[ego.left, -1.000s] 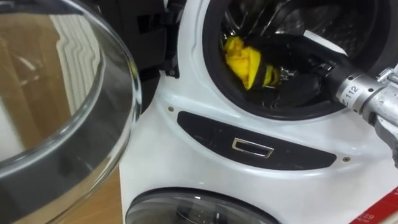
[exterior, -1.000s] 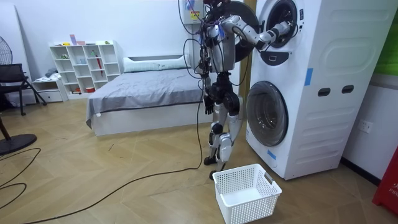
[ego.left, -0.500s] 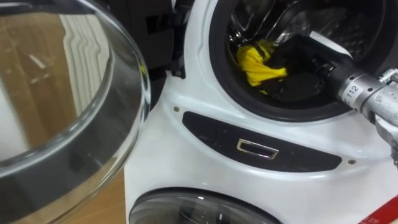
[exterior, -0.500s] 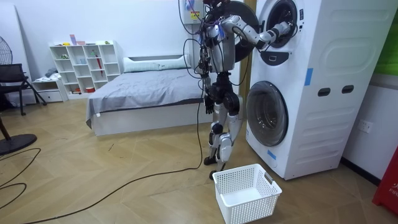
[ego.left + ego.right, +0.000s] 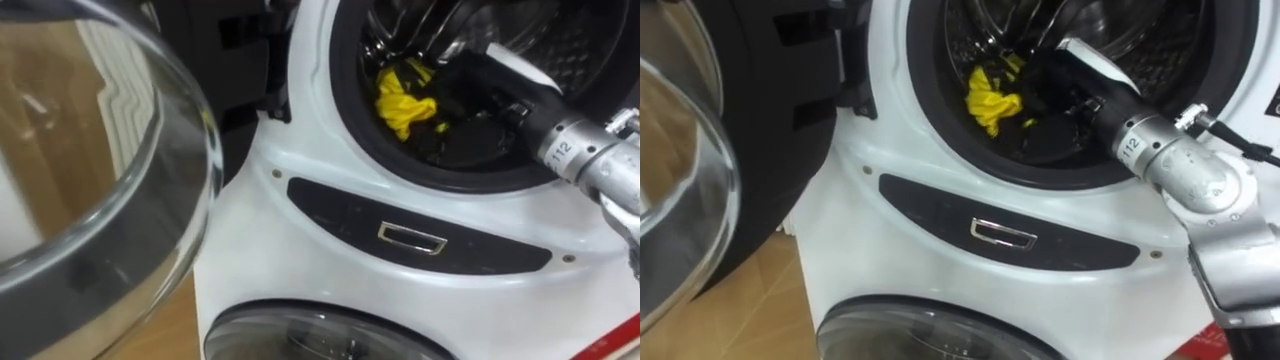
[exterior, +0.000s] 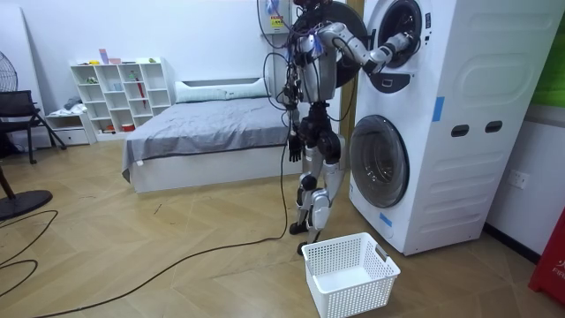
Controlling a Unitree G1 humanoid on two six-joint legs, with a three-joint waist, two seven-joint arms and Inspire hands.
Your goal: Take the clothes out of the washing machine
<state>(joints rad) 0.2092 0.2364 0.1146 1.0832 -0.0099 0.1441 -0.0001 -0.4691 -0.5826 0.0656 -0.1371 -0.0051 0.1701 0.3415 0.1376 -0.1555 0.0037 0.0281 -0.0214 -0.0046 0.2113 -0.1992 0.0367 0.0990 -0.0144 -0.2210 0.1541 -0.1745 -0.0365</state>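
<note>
Robot stands at washer (image 6: 424, 115) front, right arm reaching into washer's upper drum (image 5: 570, 40). Right hand (image 5: 468, 105) inside drum mouth, dark fingers curled over yellow cloth (image 5: 404, 100), gripping it. Cloth lies bunched in drum, inside washer, left part of opening. Washer door (image 5: 100, 170) open at washer's left. Left hand (image 6: 292, 152) hangs by hip, apart from washer. Basket (image 6: 349, 276) on floor before washer

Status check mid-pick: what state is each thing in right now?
Right robot hand: inside the top drum.
Yellow cloth: in that drum, beside the hand.
Top door: open.
Lower door: shut.
Basket: empty, on the floor.
Left robot hand: hanging at the side.
</note>
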